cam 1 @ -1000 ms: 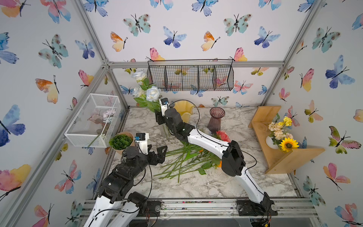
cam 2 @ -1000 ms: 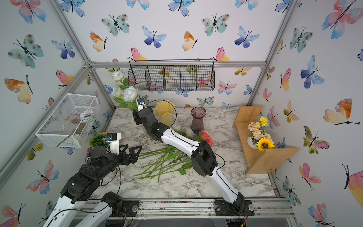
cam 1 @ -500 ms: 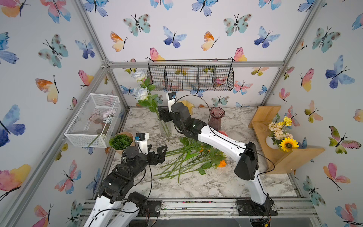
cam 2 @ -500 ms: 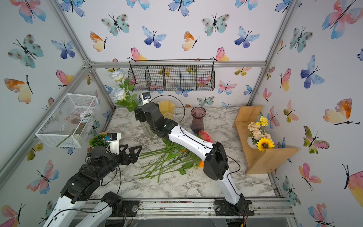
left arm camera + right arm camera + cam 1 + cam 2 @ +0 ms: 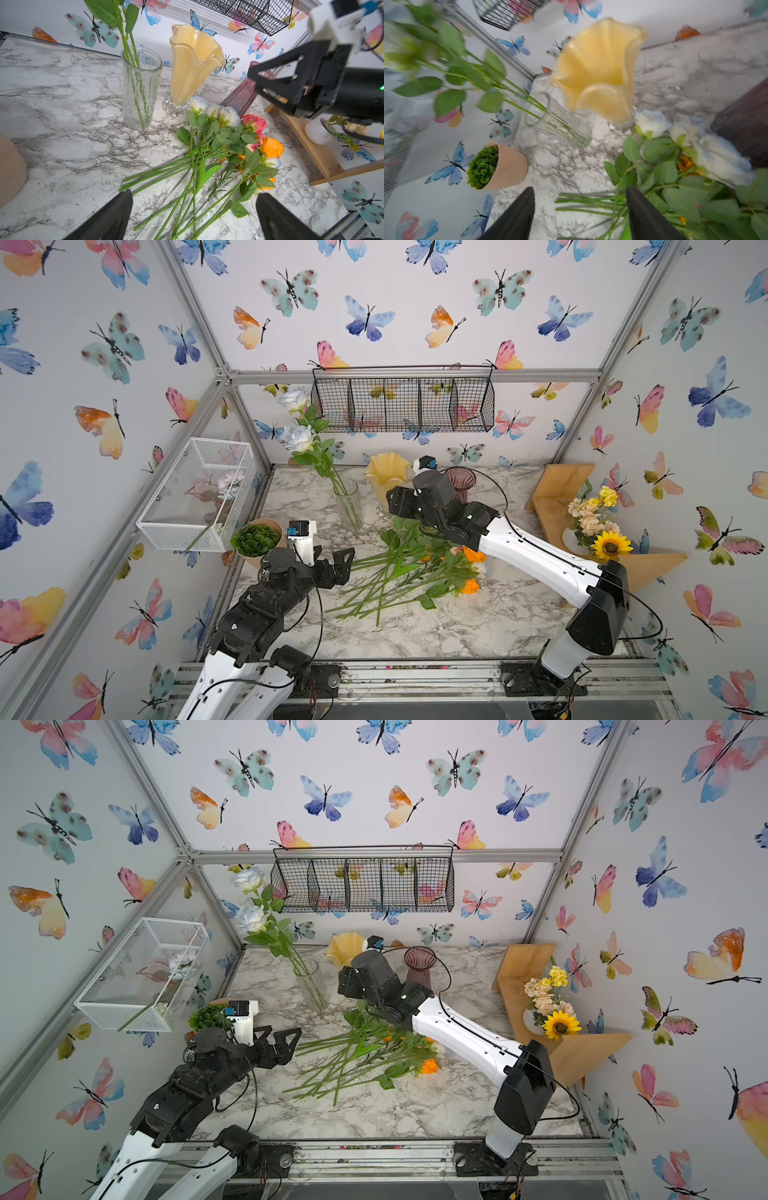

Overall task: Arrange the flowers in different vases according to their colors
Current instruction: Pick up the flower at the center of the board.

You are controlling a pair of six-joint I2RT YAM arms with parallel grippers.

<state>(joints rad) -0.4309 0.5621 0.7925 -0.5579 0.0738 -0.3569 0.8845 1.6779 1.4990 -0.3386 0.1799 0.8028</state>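
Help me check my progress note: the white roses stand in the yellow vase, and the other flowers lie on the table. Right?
Wrong vase. As both top views show, the white roses stand in the clear glass vase, not the yellow vase. The other flowers do lie on the table.

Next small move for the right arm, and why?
Probably lower the open right gripper onto a stem of the white roses lying beside the wavy-rimmed yellow glass vase, then close. It hangs empty above the flower pile, and the tall clear glass cylinder vase holds only white blooms, so white looks unfinished.
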